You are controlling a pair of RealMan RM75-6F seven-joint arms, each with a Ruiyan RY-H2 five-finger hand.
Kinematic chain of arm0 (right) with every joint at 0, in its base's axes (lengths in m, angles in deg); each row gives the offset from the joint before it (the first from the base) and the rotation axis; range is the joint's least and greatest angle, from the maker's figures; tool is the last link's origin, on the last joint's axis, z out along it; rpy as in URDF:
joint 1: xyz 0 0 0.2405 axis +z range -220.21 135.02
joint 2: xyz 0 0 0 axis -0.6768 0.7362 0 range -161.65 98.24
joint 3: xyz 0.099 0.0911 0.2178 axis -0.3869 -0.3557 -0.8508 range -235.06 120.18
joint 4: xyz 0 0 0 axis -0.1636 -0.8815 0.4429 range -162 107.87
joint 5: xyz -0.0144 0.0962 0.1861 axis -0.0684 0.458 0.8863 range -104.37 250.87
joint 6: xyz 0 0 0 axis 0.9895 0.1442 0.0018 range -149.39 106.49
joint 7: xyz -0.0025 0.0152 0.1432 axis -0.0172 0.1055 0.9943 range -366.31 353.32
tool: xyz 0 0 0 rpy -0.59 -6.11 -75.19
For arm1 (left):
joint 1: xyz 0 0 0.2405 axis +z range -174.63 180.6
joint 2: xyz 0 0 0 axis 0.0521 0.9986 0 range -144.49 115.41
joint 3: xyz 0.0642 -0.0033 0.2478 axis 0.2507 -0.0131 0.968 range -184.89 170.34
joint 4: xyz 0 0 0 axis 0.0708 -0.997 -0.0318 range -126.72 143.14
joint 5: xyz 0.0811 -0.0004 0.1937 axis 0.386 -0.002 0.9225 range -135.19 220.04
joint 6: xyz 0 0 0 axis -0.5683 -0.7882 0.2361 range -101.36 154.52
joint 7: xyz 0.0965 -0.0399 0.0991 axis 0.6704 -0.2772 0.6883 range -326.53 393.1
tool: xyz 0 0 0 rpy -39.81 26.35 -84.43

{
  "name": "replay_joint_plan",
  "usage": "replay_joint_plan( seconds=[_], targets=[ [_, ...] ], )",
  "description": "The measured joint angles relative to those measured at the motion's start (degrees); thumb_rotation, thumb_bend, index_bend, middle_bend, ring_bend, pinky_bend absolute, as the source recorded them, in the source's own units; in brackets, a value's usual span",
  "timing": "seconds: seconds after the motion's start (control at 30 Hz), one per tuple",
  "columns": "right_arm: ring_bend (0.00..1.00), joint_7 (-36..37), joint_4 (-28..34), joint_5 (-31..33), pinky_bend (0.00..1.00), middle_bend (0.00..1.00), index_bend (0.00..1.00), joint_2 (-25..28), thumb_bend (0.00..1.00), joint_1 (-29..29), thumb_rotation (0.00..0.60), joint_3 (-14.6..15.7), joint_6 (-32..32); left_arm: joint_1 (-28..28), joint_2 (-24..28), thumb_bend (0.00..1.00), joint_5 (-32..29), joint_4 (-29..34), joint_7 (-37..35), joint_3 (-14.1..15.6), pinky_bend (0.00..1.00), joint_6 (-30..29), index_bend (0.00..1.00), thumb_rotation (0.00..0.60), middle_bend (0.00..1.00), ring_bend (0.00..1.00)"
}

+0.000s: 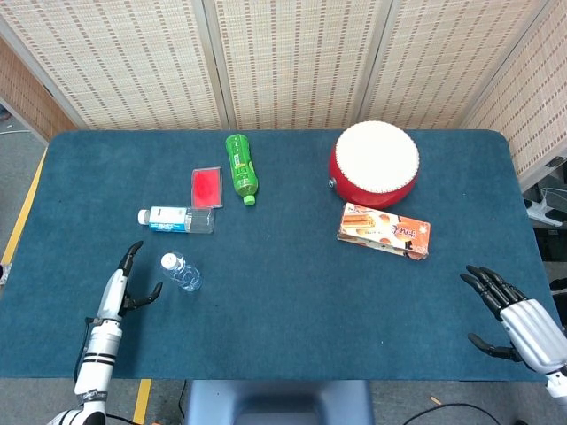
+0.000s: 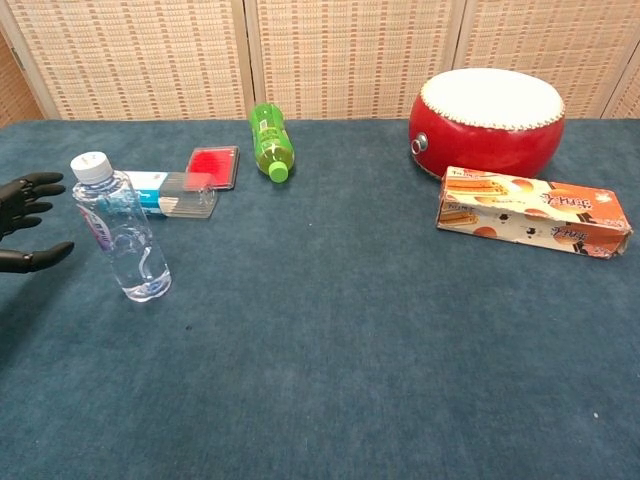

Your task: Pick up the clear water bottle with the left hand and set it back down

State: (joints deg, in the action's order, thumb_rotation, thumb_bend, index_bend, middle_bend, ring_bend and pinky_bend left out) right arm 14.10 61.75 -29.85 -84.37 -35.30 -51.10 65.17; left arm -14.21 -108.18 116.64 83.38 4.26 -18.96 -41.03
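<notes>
The left robot hand point(image 1: 124, 285) hovered with its fingers spread and nothing in them at the near left of the blue table point(image 1: 292, 336), just to the left of the clear water bottle point(image 2: 124, 229), which stood upright and apart from the fingertips. The right robot hand point(image 1: 514, 320) rested open and empty at the near right edge. Beyond the bottle lay a white-capped clear bottle point(image 1: 174, 218), with a red card point(image 1: 206, 187) just behind it and a green bottle point(image 1: 240, 166) on its side farther back. To the right sat a red drum with a white head point(image 1: 375, 165), and a snack box point(image 1: 384, 231) lay in front of it.
</notes>
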Motion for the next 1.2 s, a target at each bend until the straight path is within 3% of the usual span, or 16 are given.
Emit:
replay_joint_plan(
  seconds=[0.37, 0.53, 0.93, 1.2],
  targets=[
    [0.00, -0.35, 0.40, 0.11, 0.21, 0.00, 0.00, 0.09, 0.17, 0.35, 0.600, 0.17, -0.93, -1.37, -6.99, 0.36, -0.30, -3.98, -3.47, -2.20, 0.02, -2.29, 0.00, 0.600, 0.00, 0.00],
    [0.00, -0.09, 0.45, 0.21, 0.21, 0.00, 0.00, 0.24, 0.17, 0.37, 0.600, 0.17, -0.84, -1.78, -9.28, 0.37, 0.23, -5.98, -5.38, -2.39, 0.02, -3.37, 0.01, 0.600, 0.05, 0.02],
    [0.00, -0.05, 0.57, 0.32, 0.21, 0.00, 0.00, 0.35, 0.17, 0.46, 0.600, 0.19, -1.01, -2.80, -1.42, 0.37, 1.90, -0.23, -4.93, 1.87, 0.01, 4.27, 0.01, 0.600, 0.07, 0.02],
    [0.00, -0.57, 0.80, 0.45, 0.21, 0.00, 0.00, 0.27, 0.17, 0.59, 0.600, 0.21, -1.50, -3.11, 0.72, 0.37, 2.53, 3.31, -6.29, 2.40, 0.01, 4.96, 0.00, 0.600, 0.07, 0.02]
  ],
)
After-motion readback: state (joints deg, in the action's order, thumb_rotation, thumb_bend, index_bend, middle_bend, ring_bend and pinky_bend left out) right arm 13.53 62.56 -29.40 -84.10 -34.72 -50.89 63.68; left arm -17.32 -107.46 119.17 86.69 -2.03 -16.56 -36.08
